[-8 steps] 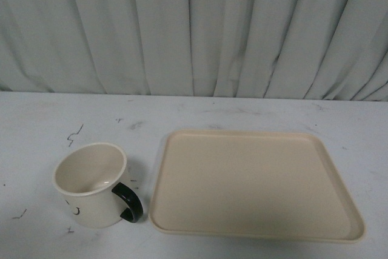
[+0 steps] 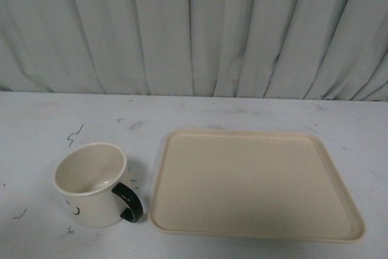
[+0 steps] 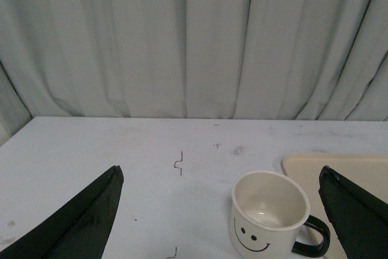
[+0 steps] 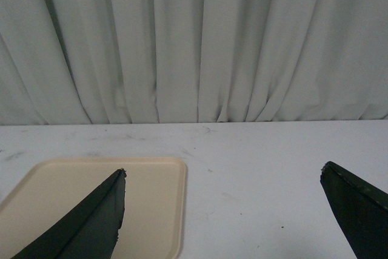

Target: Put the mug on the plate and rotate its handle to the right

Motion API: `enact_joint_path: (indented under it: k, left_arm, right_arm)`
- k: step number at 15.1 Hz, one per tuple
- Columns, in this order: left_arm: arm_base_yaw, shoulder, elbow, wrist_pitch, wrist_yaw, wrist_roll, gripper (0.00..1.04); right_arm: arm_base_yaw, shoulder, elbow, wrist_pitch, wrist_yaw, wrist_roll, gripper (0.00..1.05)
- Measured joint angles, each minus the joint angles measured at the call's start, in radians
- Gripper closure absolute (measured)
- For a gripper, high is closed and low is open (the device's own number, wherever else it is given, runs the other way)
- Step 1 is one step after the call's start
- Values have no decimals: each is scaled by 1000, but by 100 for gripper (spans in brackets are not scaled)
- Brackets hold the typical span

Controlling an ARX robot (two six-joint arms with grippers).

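The cream mug (image 2: 90, 184) stands upright on the white table, left of the plate (image 2: 254, 183), apart from it. Its black handle (image 2: 128, 203) points toward the plate and slightly toward me. Neither arm shows in the front view. In the left wrist view the mug (image 3: 267, 213) shows its smiley face, with the handle (image 3: 312, 239) beside the plate's corner (image 3: 303, 165). My left gripper (image 3: 221, 177) is open and empty, short of the mug. My right gripper (image 4: 223, 174) is open and empty, above bare table beside the plate (image 4: 151, 198).
A pleated grey curtain (image 2: 194, 28) hangs along the table's far edge. The white tabletop (image 2: 200, 113) has a few small dark marks (image 2: 74, 134) behind the mug.
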Motion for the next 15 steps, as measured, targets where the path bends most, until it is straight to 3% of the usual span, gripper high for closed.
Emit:
enact_joint_path:
  k: [12, 14, 15]
  left_arm:
    - [0, 6, 0, 13, 0, -1, 7]
    - [-7, 76, 4, 111, 3, -1, 7]
    - [-7, 343, 48, 233, 39, 8, 7]
  right_arm:
    - [0, 0, 0, 0, 0, 0, 6]
    - [0, 0, 0, 0, 0, 0, 6]
    - [0, 0, 0, 0, 0, 0, 6]
